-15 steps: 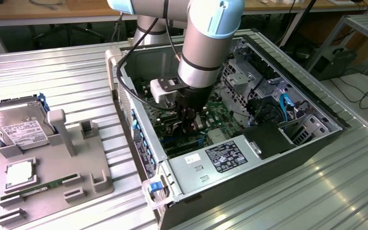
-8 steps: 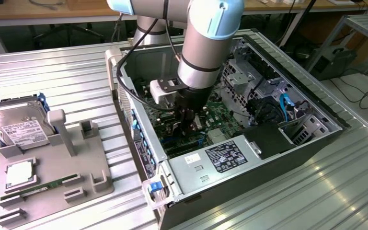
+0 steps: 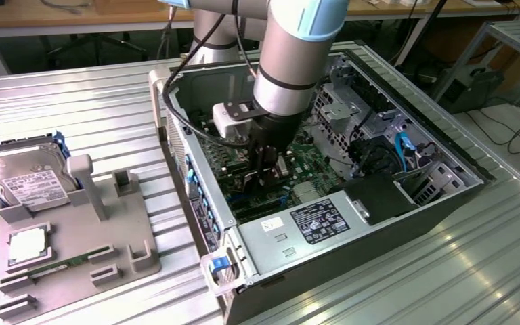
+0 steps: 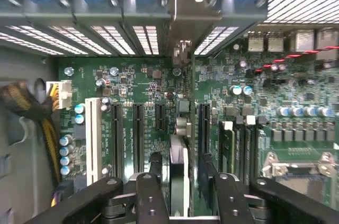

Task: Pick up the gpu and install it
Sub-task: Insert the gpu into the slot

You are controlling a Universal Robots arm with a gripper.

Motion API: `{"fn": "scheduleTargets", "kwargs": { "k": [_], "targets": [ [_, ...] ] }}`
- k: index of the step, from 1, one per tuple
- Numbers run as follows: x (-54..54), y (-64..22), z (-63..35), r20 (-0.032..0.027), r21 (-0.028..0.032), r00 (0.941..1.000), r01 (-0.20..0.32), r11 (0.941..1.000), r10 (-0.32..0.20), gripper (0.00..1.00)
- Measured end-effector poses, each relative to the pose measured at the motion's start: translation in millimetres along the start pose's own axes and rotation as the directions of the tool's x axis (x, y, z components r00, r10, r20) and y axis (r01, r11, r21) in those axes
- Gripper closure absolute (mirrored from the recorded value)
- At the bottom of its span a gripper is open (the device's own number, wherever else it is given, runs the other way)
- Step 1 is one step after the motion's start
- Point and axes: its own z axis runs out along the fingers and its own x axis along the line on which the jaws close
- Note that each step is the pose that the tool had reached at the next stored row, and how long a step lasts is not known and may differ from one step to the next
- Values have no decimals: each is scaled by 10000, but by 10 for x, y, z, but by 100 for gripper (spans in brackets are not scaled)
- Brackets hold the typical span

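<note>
The gpu (image 4: 178, 173) shows edge-on in the wrist view, standing upright in a motherboard (image 4: 132, 81) slot, with its bracket end (image 4: 183, 52) against the case's rear wall. My gripper (image 4: 180, 163) straddles the card, its black fingers (image 4: 157, 168) set on either side with narrow gaps to the card's faces, so it is open around it. In the exterior view the gripper (image 3: 265, 186) reaches straight down into the open computer case (image 3: 441, 145), and the arm hides most of the card.
Empty expansion slots (image 4: 116, 128) lie beside the card and RAM slots (image 4: 238, 139) on the other side. A power supply (image 3: 314, 220) fills the case's near end. On the exterior view's left, a grey fixture (image 3: 79, 250) holds a hard drive (image 3: 30, 179) and a RAM stick (image 3: 61, 261).
</note>
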Motion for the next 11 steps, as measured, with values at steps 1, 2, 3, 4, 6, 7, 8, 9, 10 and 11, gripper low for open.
{"fn": "scheduleTargets", "kwargs": {
  "k": [1, 2, 3, 4, 6, 7, 8, 9, 10, 11],
  "targets": [
    [-1, 2, -43, -2, 4, 10000, -1, 10000, 1, 59],
    [-1, 4, -88, -3, 11, 10000, -1, 10000, 1, 59],
    [-2, 5, -134, -4, 17, 10000, -1, 10000, 1, 59],
    [-3, 6, -180, -5, 24, 10000, -1, 10000, 1, 59],
    [-4, 10, -273, -6, 39, 10000, -1, 10000, 1, 59],
    [-5, 11, -318, -8, 49, 10000, -1, 10000, 1, 59],
    [-6, 13, -360, -8, 60, 10000, -1, 10000, 1, 59],
    [-6, 14, -403, -11, 70, 10000, -1, 10000, 1, 59],
    [-7, 15, -438, -11, 82, 10000, -1, 10000, 1, 59],
    [-7, 16, -456, -12, 88, 10000, 0, 10000, 1, 59]
  ]
}}
